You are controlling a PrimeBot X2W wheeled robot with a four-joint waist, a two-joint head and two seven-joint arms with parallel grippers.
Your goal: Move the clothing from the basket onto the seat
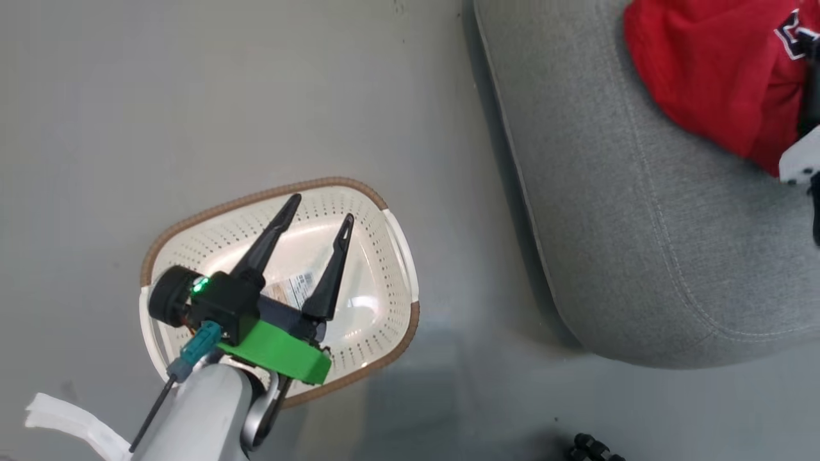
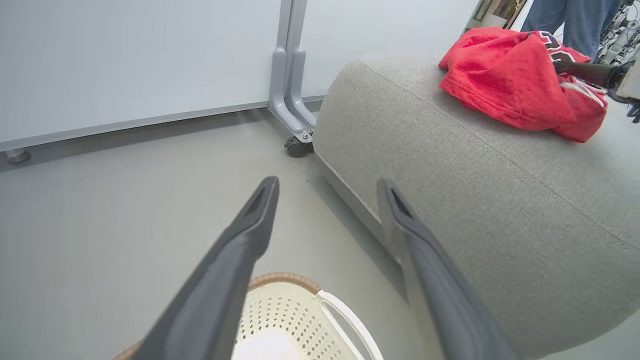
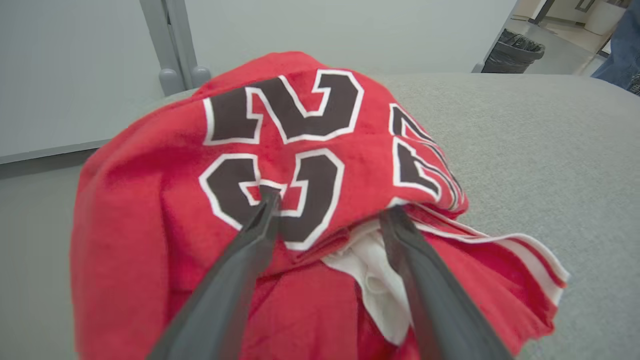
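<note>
Left gripper — fingers apart (over basket)

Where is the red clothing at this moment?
Head view, upper right: the clothing lies heaped on the seat, with the open right gripper at it.

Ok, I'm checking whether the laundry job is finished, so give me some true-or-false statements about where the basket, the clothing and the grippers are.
1. The red clothing lies in the basket. False: the part of the basket's inside that shows holds a paper label, no clothing.
2. The red clothing lies on the sofa seat. True.
3. The left gripper is shut. False: its fingers stand apart above the basket.
4. The jersey bears black numbers edged in white. True.
5. The basket stands on the sofa seat. False: it stands on the floor beside it.
</note>
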